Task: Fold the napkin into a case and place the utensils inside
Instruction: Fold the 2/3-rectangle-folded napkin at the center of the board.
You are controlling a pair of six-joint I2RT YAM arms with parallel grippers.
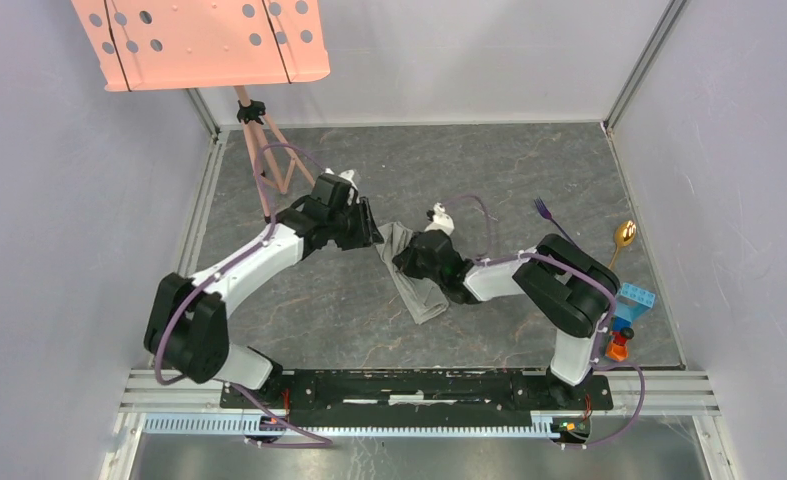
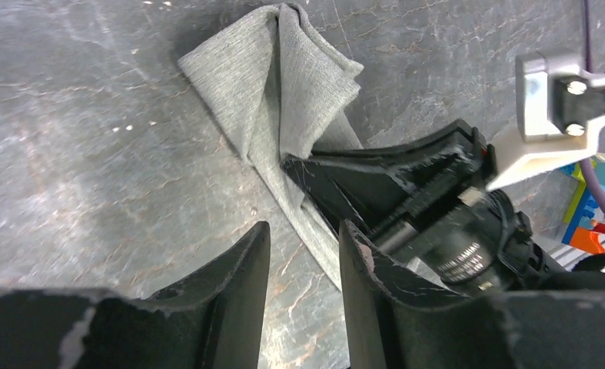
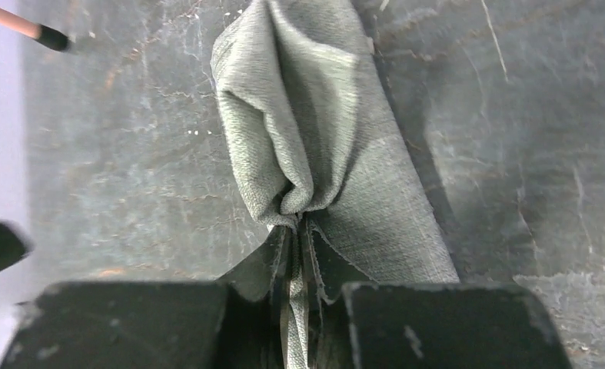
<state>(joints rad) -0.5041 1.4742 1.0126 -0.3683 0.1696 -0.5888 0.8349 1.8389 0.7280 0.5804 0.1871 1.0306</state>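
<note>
Grey cloth, the napkin (image 3: pixel 314 115), lies as a narrow bunched strip in the middle of the surface (image 1: pixel 349 330). The right claw (image 3: pixel 297 234) pinches one fold, almost closed. The left claw (image 2: pixel 303 231) stands half open and empty just beside it. The fold should be laid flat before release. Fork (image 1: pixel 543 211) and spoon (image 1: pixel 625 234) lie well apart, to the right.

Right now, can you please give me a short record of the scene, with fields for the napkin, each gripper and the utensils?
napkin: folded into a narrow grey strip, lying mid-table
left gripper: open, nothing between its fingers, close to the strip's far end
right gripper: shut on a fold of the napkin
fork: purple, on the table at the far right, apart from the napkin
spoon: right of the fork, also not in the napkin
toy blocks: right side, nearer than the spoon
</note>
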